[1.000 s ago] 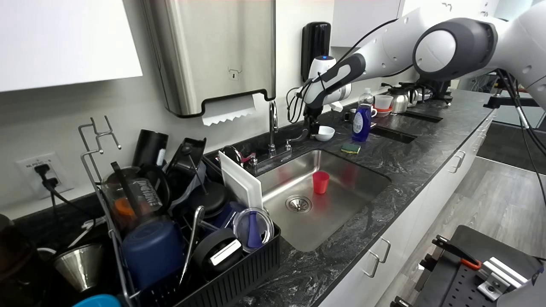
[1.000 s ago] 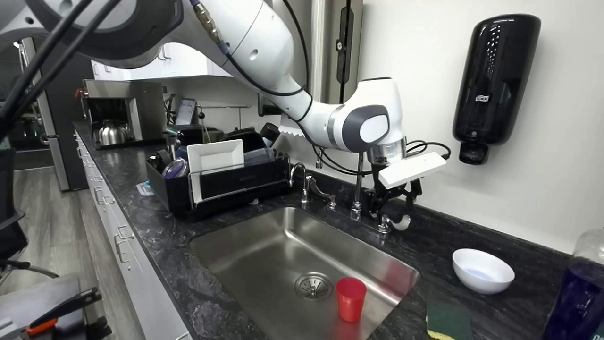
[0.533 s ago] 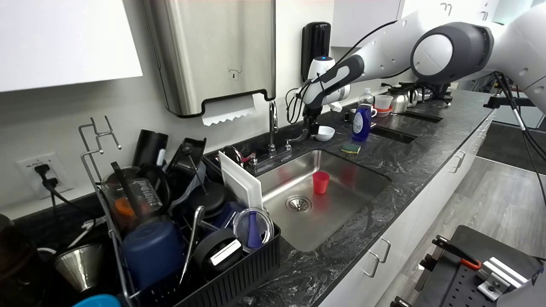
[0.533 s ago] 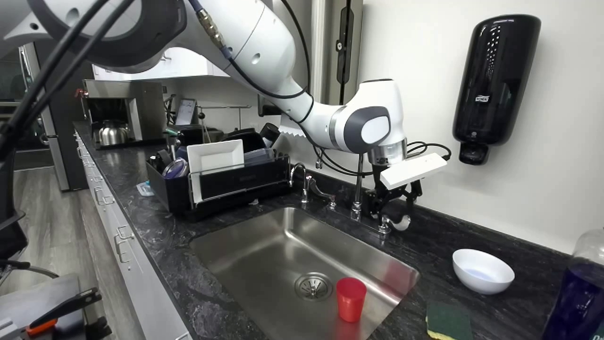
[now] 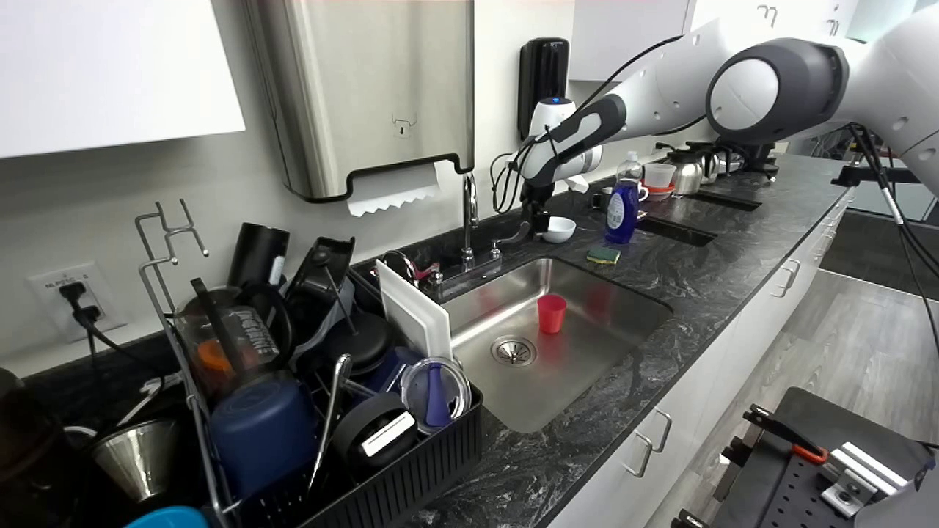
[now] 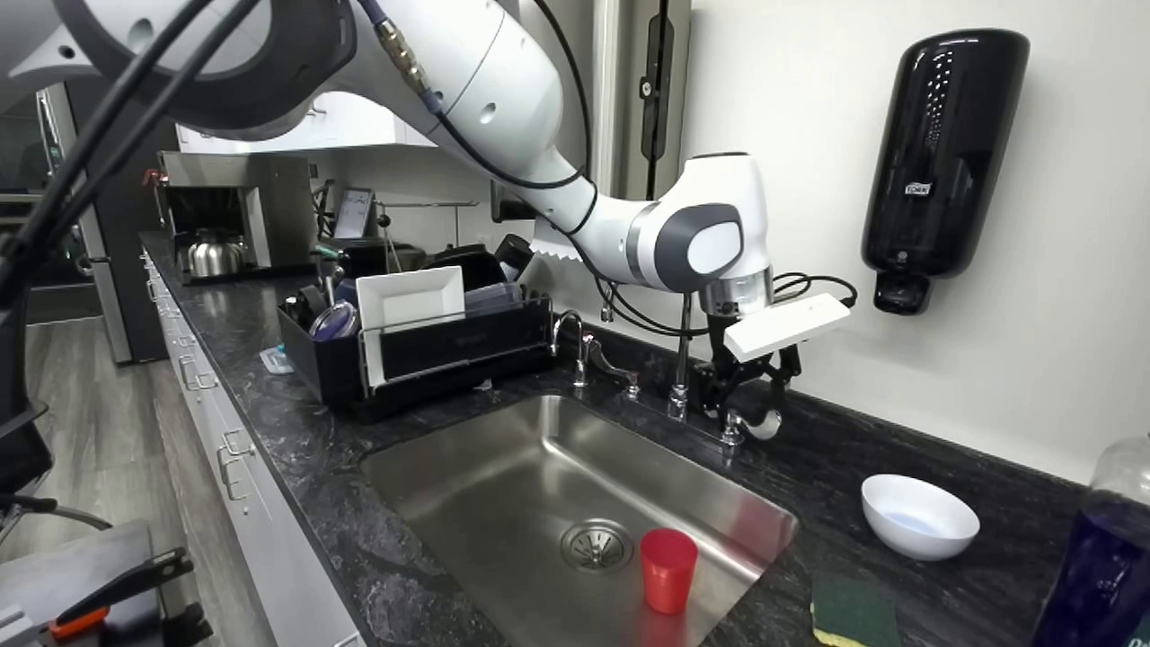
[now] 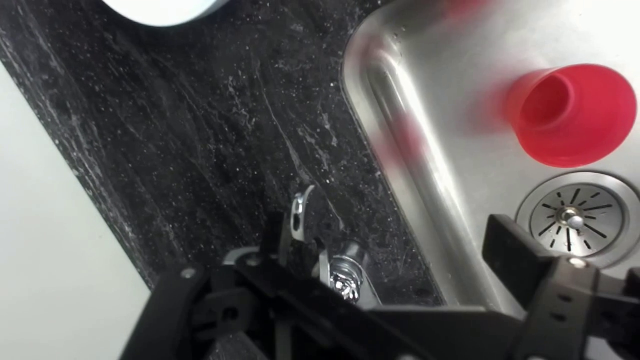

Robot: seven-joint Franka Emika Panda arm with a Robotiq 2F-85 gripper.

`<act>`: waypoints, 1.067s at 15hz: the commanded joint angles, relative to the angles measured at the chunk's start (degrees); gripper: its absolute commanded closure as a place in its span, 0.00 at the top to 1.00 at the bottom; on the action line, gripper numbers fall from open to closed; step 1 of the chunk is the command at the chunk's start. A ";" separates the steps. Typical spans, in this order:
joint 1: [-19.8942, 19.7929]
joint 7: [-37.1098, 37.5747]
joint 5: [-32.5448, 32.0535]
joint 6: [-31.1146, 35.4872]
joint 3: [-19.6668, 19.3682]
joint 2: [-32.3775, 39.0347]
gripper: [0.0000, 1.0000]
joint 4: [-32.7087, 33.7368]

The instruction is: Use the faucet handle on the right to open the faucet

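The right-hand faucet handle (image 6: 764,425) is a short chrome lever beside the base of the tall chrome faucet (image 6: 679,391). In an exterior view the handle (image 5: 515,235) extends away from the spout (image 5: 469,213). My gripper (image 6: 753,395) points down over this handle, with its fingers apart. In the wrist view the gripper (image 7: 392,240) is open. Its left finger lies right against or just over the handle (image 7: 298,215) and hides part of it; I cannot tell if they touch. The right finger is over the sink side. The matching other handle (image 6: 614,364) is left of the spout.
A red cup (image 6: 668,568) stands in the steel sink (image 6: 503,503). A white bowl (image 6: 918,517), a sponge (image 6: 853,611) and a blue soap bottle (image 6: 1101,548) are on the counter to the right. A full dish rack (image 6: 431,346) stands left. The wall is close behind the gripper.
My gripper has come down very slightly toward the handle, mostly in the first half second. Since then it is almost still. The handle shows no visible turn.
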 commanded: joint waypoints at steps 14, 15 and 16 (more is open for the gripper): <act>-1.05 -2.87 -0.15 -1.87 1.38 4.02 1.00 6.01; -1.07 -3.21 -0.13 -2.03 1.42 3.96 1.00 5.89; -1.21 -3.86 -0.01 -1.89 1.61 3.85 1.00 5.61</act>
